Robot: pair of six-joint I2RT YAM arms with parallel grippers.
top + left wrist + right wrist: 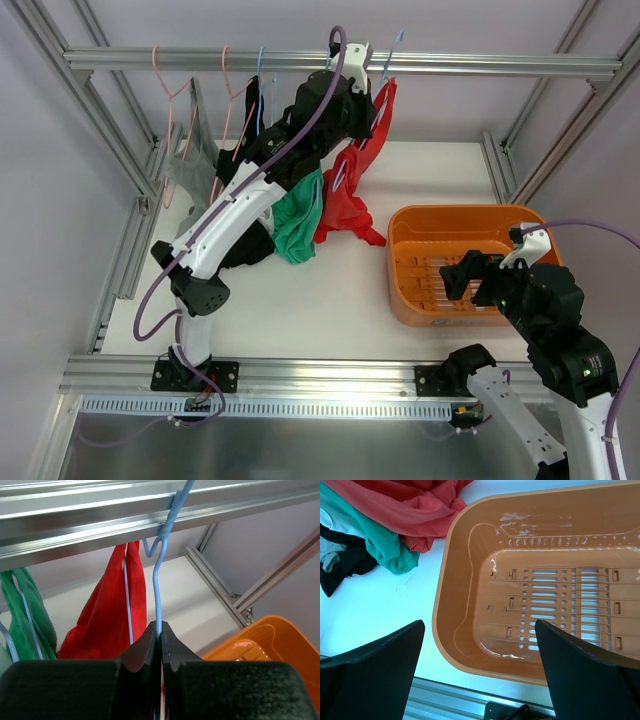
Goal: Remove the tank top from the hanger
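Note:
A red tank top (345, 205) hangs from a light blue wire hanger (393, 50) on the top rail (480, 65), its lower end resting on the white table. In the left wrist view the red top (107, 610) hangs just left of the hanger's neck (159, 580). My left gripper (368, 95) is raised to the rail and is shut on that hanger's side wire, below the neck. My right gripper (462, 278) is open and empty above the near left part of the orange basket (442, 605); it also shows in its own wrist view (479, 625).
A green top (297, 225), a black garment (245, 250) and a grey top (190, 165) hang left of the red one, on blue and pink hangers. The orange basket (400, 225) stands at the right, nothing in it. Aluminium frame posts stand on both sides.

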